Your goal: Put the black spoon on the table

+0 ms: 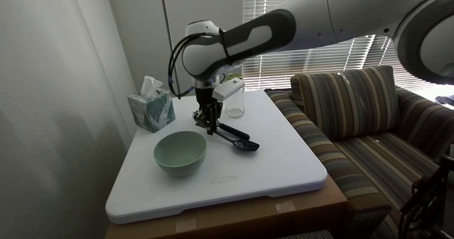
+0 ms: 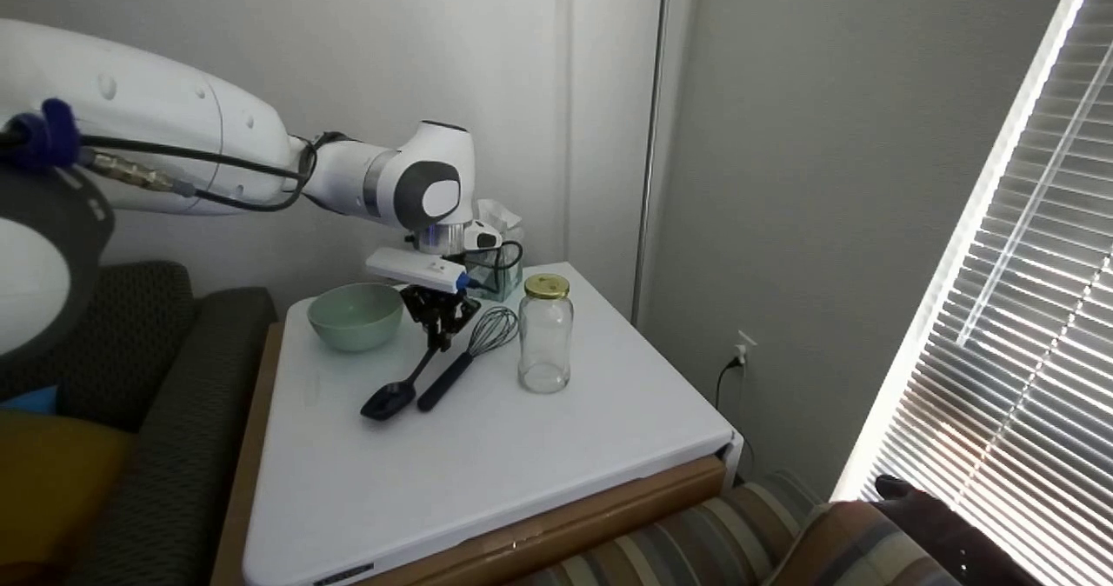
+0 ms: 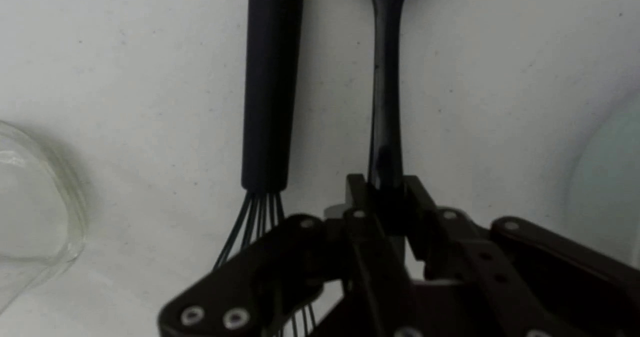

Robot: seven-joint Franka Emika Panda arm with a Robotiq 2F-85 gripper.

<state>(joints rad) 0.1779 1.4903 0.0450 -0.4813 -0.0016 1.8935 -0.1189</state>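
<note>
White table point(image 1: 283, 161) under green bowl point(image 1: 180, 153), tissue box point(image 1: 153, 112), jar point(image 2: 545, 342), whisk point(image 2: 463, 363), black spoon point(image 2: 394, 396) (contact unclear)

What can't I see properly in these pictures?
Wrist view: the black spoon, its scoop mostly cut off by the top edge.
Wrist view: the green bowl, cut off by the right edge.
In an exterior view: the whisk, its wires mostly hidden by the tool.
In an exterior view: the mark on the table, too faint to read.

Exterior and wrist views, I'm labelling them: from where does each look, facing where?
Exterior view: nearest the green bowl, facing table and window blinds; arm, gripper show.
Exterior view: by the striped sofa, facing tissue box; arm, gripper show.
Wrist view: on the arm's end, facing down at black spoon, whisk; gripper shows.
Both exterior views share the glass jar.
</note>
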